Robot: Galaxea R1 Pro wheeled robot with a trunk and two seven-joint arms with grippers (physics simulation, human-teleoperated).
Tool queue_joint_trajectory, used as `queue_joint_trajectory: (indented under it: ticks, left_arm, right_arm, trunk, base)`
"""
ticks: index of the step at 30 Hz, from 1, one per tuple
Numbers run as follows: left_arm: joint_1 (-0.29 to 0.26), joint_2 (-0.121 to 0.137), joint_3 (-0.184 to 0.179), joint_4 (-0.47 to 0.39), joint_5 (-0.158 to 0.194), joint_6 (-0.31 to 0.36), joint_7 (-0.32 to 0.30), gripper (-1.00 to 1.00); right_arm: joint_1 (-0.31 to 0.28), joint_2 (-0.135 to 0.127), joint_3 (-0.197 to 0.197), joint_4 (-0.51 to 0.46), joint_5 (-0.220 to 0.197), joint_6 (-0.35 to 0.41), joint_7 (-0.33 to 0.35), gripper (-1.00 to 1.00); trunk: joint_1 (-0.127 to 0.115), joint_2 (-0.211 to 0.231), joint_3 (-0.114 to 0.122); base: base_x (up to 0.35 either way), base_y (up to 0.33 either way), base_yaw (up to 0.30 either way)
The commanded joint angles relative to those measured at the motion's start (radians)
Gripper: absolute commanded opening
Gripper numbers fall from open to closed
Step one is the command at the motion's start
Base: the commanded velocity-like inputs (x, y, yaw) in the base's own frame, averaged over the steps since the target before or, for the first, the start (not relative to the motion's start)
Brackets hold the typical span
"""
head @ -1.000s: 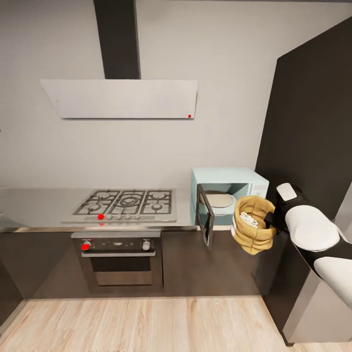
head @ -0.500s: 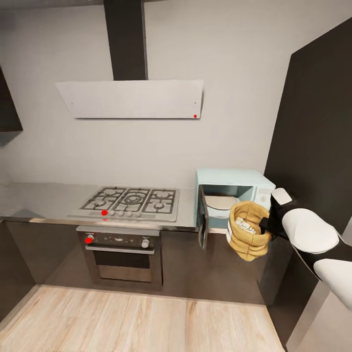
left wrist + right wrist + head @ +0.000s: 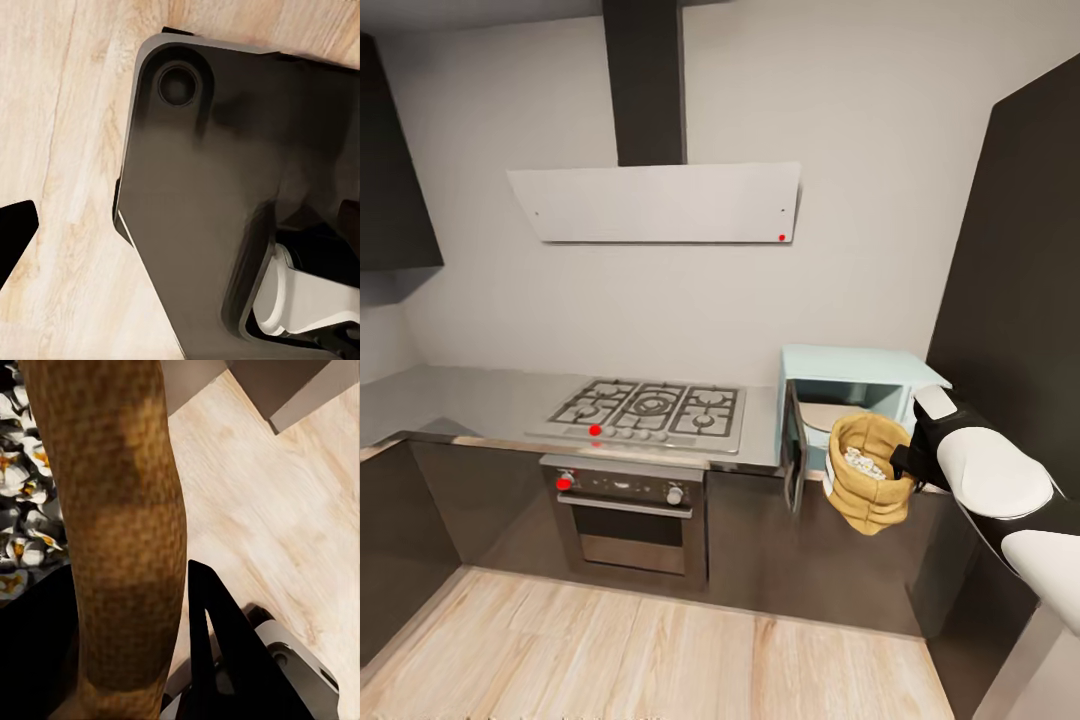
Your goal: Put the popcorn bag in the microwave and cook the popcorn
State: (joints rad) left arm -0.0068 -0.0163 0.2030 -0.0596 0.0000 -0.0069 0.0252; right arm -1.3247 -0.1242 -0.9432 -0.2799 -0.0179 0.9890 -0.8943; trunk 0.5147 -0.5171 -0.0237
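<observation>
The tan popcorn bag [image 3: 868,490] hangs in the air in front of the microwave [image 3: 857,368], partly covering the lower right of its opening. My right gripper [image 3: 906,462] is shut on the bag's rim. White popcorn [image 3: 865,464] fills the bag's mouth. The microwave's door [image 3: 793,460] stands open, and a pale plate lies inside. The microwave sits at the right end of the grey countertop [image 3: 470,400]. In the right wrist view the bag's wall [image 3: 124,532] is close up, with popcorn [image 3: 22,525] on one side and a black finger [image 3: 217,652] on the other.
A gas hob [image 3: 650,410] is set in the countertop, over a built-in oven [image 3: 625,520]. A white hood [image 3: 660,200] hangs above. A tall dark cabinet [image 3: 1010,280] stands at the right. The left wrist view looks down on the robot's dark base [image 3: 210,195] and wooden floor [image 3: 67,135].
The whole picture has shifted right and shrunk a little, so the camera has moved. The bag stays in my right gripper in front of the open microwave.
</observation>
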Motion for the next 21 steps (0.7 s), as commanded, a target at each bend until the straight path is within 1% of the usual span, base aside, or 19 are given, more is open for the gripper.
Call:
queue_joint_trajectory:
  ticks: [1, 3, 8, 16, 21]
  left_arm:
    - [-0.001, 0.000, 0.004, 0.000, 0.000, -0.001, 0.002, 1.00]
    - [-0.001, -0.001, 0.004, 0.000, 0.000, -0.001, 0.002, 1.00]
    - [0.000, -0.001, 0.004, 0.000, 0.000, -0.001, 0.002, 1.00]
    - [-0.001, 0.000, 0.004, 0.000, 0.000, -0.001, 0.002, 1.00]
    - [-0.001, 0.001, 0.004, 0.000, 0.000, -0.001, 0.002, 1.00]
  right_arm:
    - [-0.002, 0.000, -0.003, -0.001, -0.003, 0.004, -0.005, -1.00]
    - [-0.001, 0.000, -0.003, -0.001, -0.003, 0.004, -0.005, -1.00]
    - [-0.001, -0.001, -0.004, -0.001, -0.002, 0.004, -0.004, -1.00]
    - [-0.001, -0.001, -0.004, -0.001, -0.002, 0.007, -0.001, -1.00]
    - [-0.001, -0.001, -0.003, -0.001, -0.002, 0.008, 0.000, -1.00]
  trunk:
    - [0.000, -0.002, -0.002]
    - [0.000, -0.002, -0.002]
    - [0.000, -0.002, -0.002]
    - [0.000, -0.002, -0.002]
    - [0.000, -0.002, -0.002]
  base:
    - [0.000, 0.000, 0.244]
    - [0.000, 0.000, 0.198]
    - [0.019, -0.017, 0.040]
    - [0.194, -0.215, 0.001]
    - [0.051, -0.071, 0.000]
